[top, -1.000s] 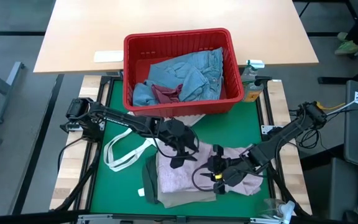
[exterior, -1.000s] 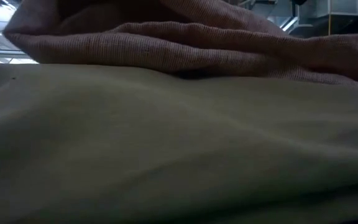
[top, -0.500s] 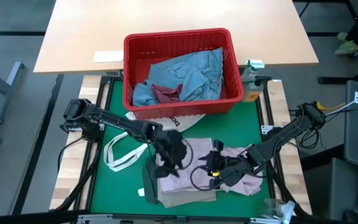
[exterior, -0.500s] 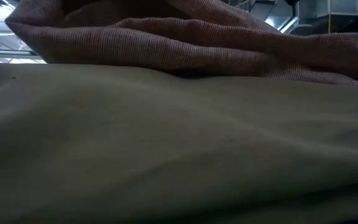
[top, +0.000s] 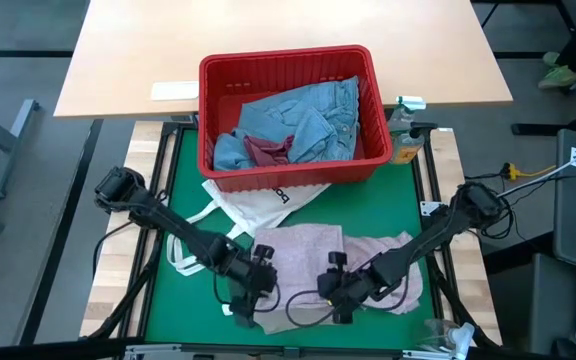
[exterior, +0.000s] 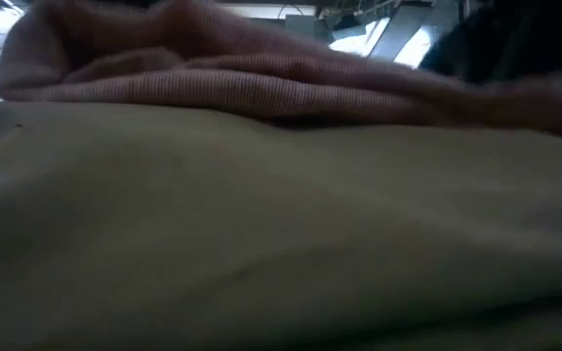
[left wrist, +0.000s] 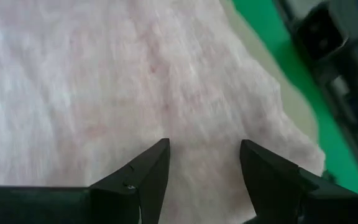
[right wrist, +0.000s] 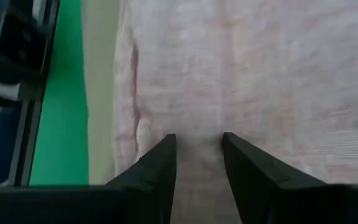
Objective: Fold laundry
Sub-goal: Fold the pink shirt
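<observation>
Laundry is seen from above on a green mat: a pink top is spread flat near the front edge, lying over beige trousers whose edge shows just below it. A red basket at the back of the mat holds blue jeans and a small dark red cloth. A white tote bag lies between the basket and the pink top, its straps trailing to the left. The left gripper is set at the top's front left corner and the right gripper at its front edge, near the middle; the two are close together. In the low view, mostly cloth is shown: the beige trousers fill the foreground and the pink top is piled on them behind. In the left wrist view, the left gripper is held open, its fingers spread just above the pink top, with nothing between them. In the right wrist view, the right gripper is partly open over the pink top, with a small ridge of the cloth between its fingers; whether the cloth is pinched cannot be told. The trousers show as a beige strip beside the top.
</observation>
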